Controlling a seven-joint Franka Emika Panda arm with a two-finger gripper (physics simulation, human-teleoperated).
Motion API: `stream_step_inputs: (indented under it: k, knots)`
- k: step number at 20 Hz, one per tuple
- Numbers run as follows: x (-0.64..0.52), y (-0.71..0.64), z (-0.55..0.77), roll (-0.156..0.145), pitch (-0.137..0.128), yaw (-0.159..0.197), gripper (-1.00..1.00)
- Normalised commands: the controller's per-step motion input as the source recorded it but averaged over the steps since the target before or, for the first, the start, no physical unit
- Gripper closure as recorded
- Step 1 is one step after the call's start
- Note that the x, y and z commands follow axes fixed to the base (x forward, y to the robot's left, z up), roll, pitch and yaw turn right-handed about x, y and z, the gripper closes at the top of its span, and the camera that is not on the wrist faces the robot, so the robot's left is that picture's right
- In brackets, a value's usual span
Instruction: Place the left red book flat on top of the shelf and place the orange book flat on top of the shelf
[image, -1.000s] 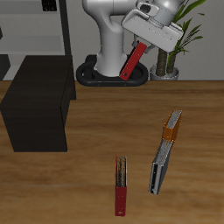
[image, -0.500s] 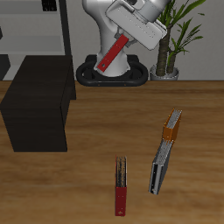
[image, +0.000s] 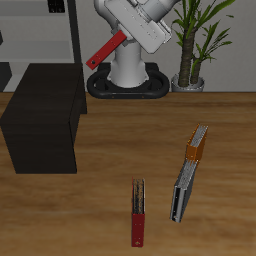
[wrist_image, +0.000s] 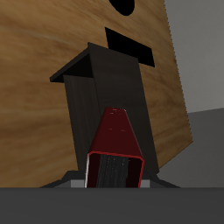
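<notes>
Clearly the gripper (image: 120, 33) is clenched on one end of the left red book (image: 104, 48), which hangs tilted in the air at the upper middle of the exterior frame, above and behind the shelf (image: 42, 118). Thin, stiff and probably light, the hardcover looks smooth, so a grip across its covers suits it. The shelf is a matte-black box with a flat top. The orange book (image: 197, 146) stands on the wood-grain table (image: 100, 190) at right.
</notes>
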Motion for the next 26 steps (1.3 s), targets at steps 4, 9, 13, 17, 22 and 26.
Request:
stream_step_inputs:
  k: [4,9,13,17,22,26]
  knots:
    - [-0.06,-0.30,0.03,-0.059,-0.017,-0.014,1.00]
    - [-0.07,-0.29,0.02,-0.040,-0.014,-0.006,1.00]
    - [-0.03,-0.22,0.04,-0.034,-0.011,-0.004,1.00]
    - [-0.04,-0.38,-0.05,-0.059,0.003,-0.019,1.00]
    - [-0.12,-0.39,-0.15,-0.044,0.020,-0.003,1.00]
    - [-0.06,-0.31,-0.15,-0.047,0.049,-0.034,1.00]
